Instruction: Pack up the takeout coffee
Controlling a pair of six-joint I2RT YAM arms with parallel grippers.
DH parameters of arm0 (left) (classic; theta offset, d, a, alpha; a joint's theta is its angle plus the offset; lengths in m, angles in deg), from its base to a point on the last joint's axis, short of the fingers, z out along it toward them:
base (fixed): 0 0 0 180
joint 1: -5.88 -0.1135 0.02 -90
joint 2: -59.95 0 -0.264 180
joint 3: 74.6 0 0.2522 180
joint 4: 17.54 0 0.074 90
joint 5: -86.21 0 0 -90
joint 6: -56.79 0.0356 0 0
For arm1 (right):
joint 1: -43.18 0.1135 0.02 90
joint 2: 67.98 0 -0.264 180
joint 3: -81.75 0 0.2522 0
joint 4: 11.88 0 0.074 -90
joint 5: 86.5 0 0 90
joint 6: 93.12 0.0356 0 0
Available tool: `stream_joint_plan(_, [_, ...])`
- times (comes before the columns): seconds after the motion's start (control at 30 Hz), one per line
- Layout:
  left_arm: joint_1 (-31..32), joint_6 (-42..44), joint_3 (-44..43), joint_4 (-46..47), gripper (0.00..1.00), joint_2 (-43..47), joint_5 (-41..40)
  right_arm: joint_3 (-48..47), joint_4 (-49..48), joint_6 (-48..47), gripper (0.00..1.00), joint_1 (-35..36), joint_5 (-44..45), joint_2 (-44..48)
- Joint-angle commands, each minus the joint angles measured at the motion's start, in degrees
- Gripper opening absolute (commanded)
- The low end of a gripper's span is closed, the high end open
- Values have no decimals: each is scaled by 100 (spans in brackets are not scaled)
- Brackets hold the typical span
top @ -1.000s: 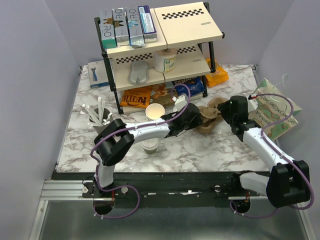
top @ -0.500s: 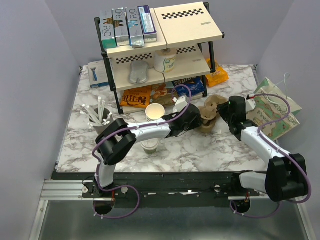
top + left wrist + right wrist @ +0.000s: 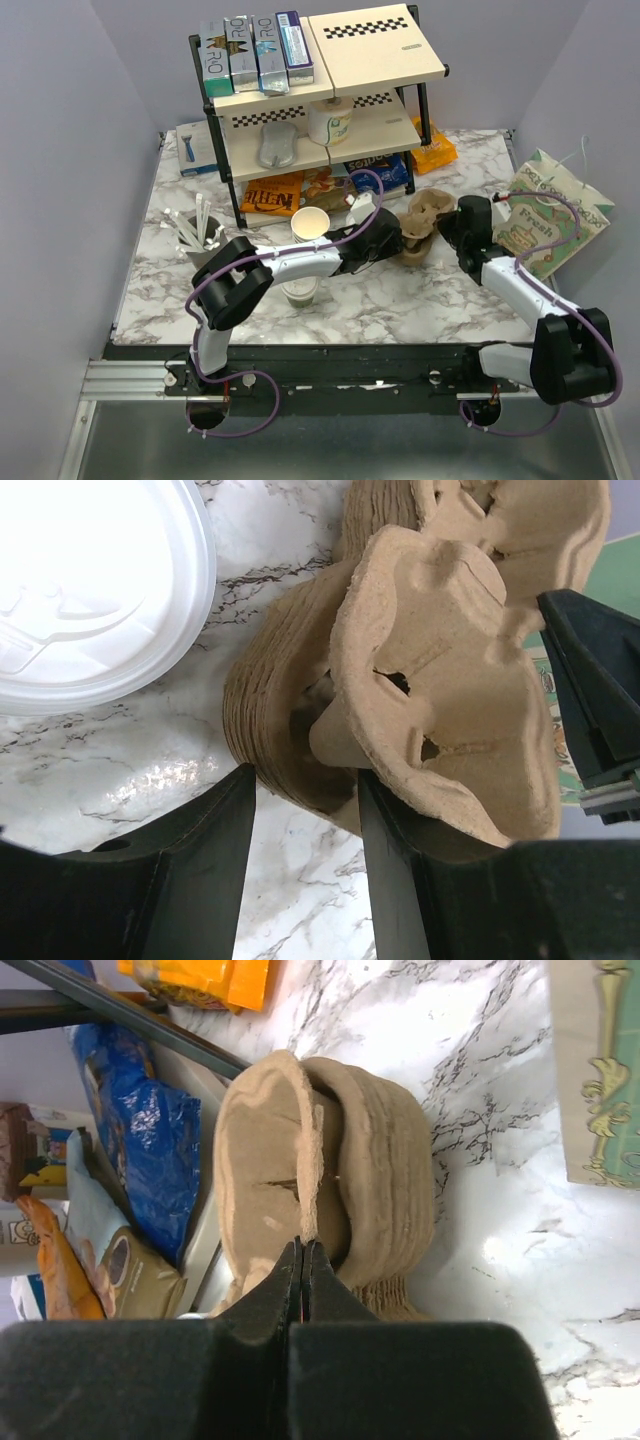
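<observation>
The takeout coffee (image 3: 299, 293), a small cup with greenish sides, stands near the front, partly under my left arm. A stack of brown cardboard cup carriers (image 3: 420, 232) lies mid-table, with one carrier (image 3: 450, 670) tilted up off the others. My left gripper (image 3: 397, 238) comes in from the left. Its fingertips (image 3: 245, 780) press on the lower edge of the carrier stack (image 3: 275, 710), which fills the gap between them. My right gripper (image 3: 448, 226) is shut on the thin upright rim of the tilted carrier (image 3: 265, 1170), jaws together at the tips (image 3: 305, 1246).
A lidless stack of cups (image 3: 310, 222) stands left of the carriers. A round white lid (image 3: 90, 580) lies on the takeout coffee. A printed paper bag (image 3: 548, 212) sits at the right edge. The three-tier shelf (image 3: 320, 95) and snack packets (image 3: 272, 192) stand behind. A stirrer holder (image 3: 200, 237) is at left.
The right gripper has closed from open onto the carrier's rim and moved slightly left. The paper bag has shifted more upright. The left gripper has held still.
</observation>
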Motion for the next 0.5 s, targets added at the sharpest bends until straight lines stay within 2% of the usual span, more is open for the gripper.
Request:
stream_joint_plan(0.0, [-4, 64, -154, -44, 54, -115, 54, 111, -221, -138, 1, -24, 173, 521])
stream_joint_plan(0.2, [-4, 38, -162, -44, 53, -150, 81, 295, -474, -462, 1, -33, 243, 864])
stream_joint_plan(0.47, [-4, 47, -171, -44, 53, -159, 90, 595, -1170, -1034, 1, -24, -302, 1066])
